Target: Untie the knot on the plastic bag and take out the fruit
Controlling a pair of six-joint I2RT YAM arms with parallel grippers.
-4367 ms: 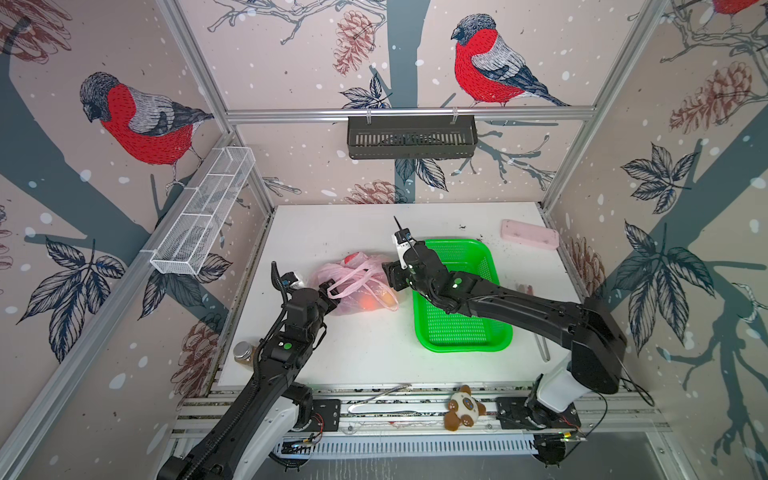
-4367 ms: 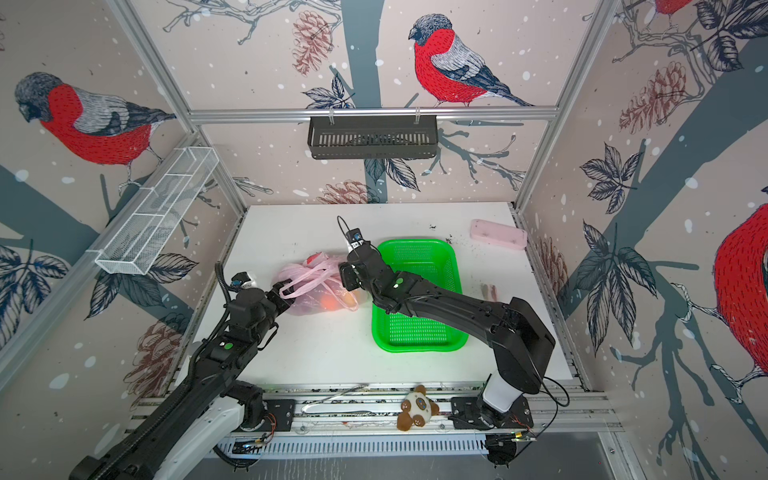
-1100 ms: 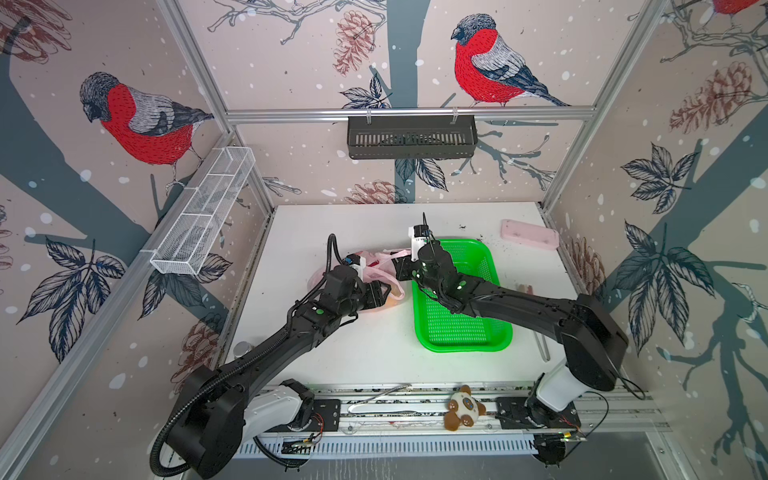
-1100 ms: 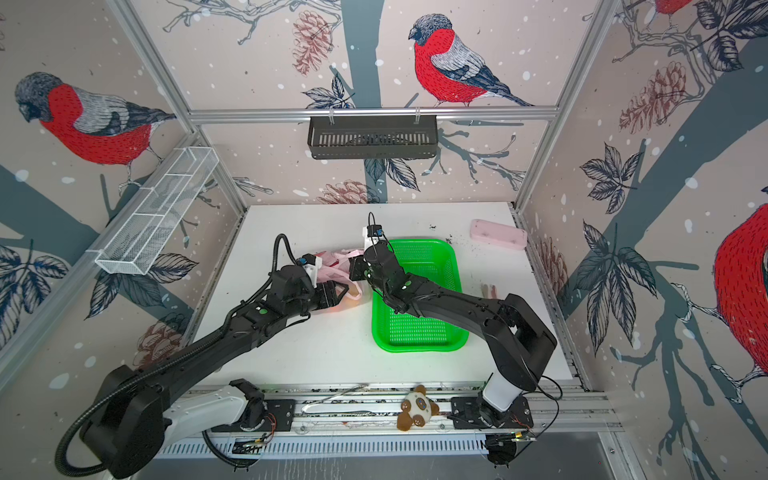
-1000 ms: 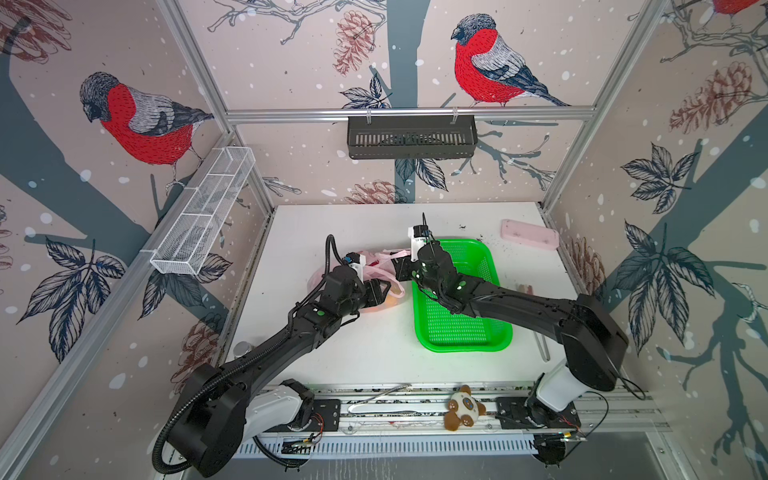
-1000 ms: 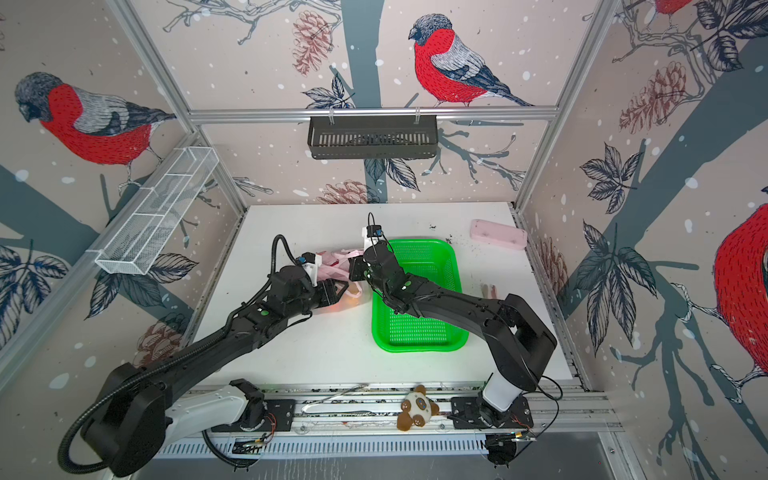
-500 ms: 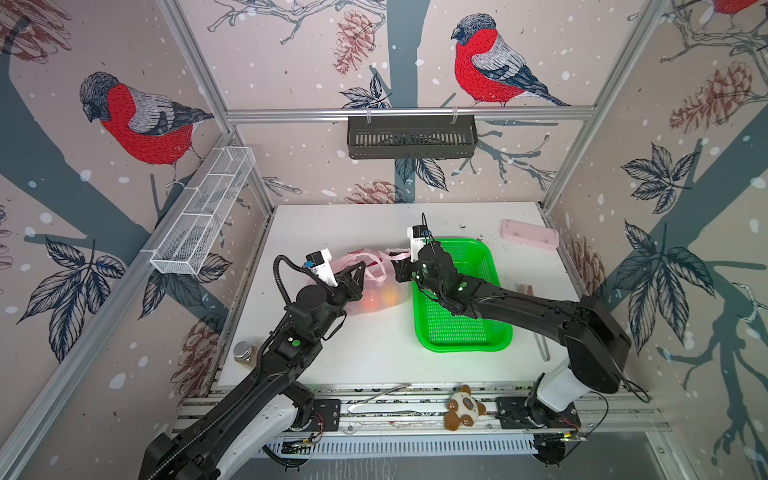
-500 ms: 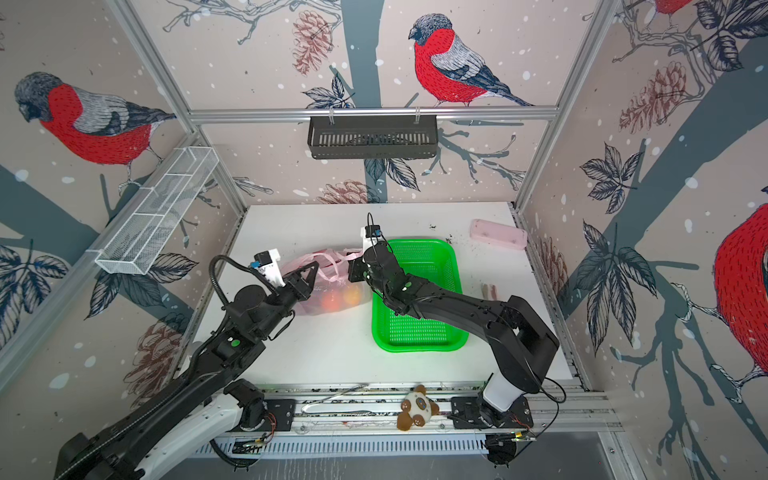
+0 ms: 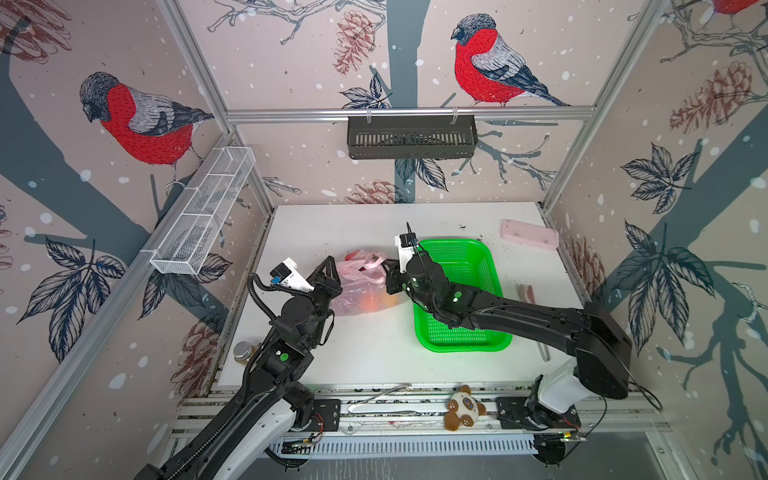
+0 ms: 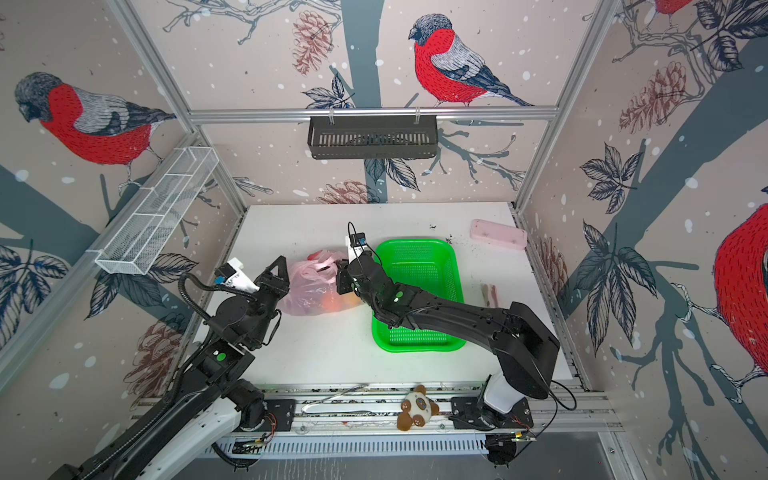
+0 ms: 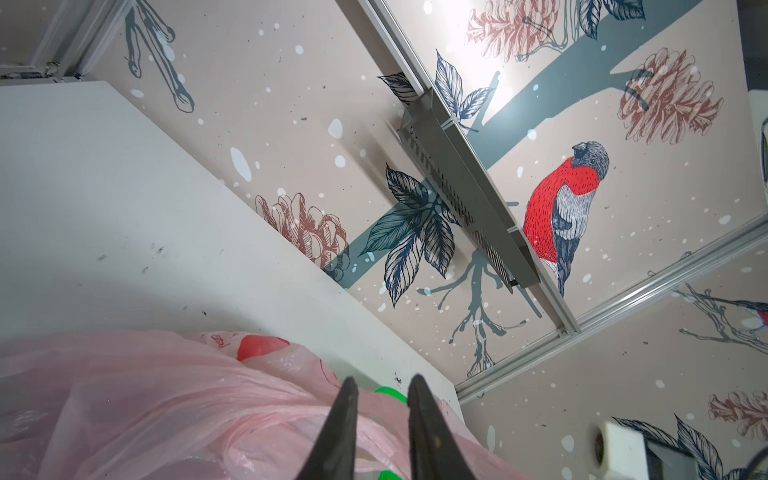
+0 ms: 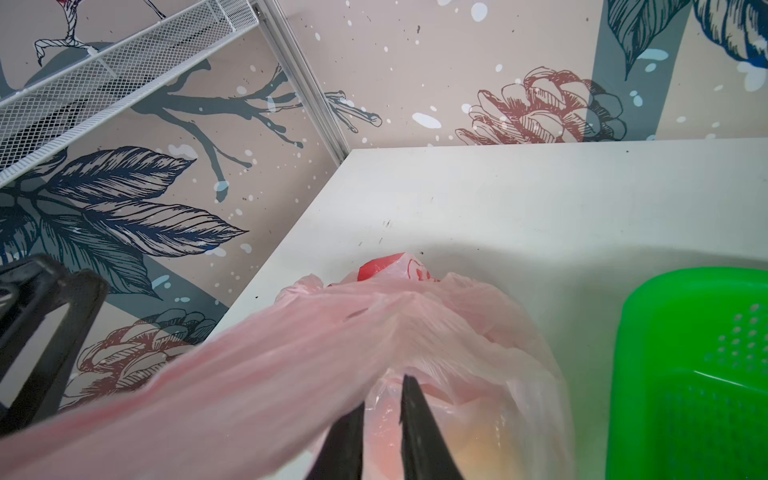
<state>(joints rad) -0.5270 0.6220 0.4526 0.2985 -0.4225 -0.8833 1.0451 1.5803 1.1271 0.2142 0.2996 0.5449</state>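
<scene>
Treating pink plastic bag [image 9: 357,286], on the surface [image 9: 374,357] beside the green basket [image 9: 455,242], as light, limp, slippery film over loose fruit [image 9: 368,304]: right gripper [image 12: 382,392] jaws pinching its handle strip, left gripper [image 11: 382,377] jaws slightly parted and empty, so grip handles, not belly.

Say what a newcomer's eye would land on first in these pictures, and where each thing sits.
The red-breasted birds printed large on the walls strike first. Next comes the bright green basket right of centre on the white table, and beside it the pink plastic bag, flanked by the left gripper and right gripper.
</scene>
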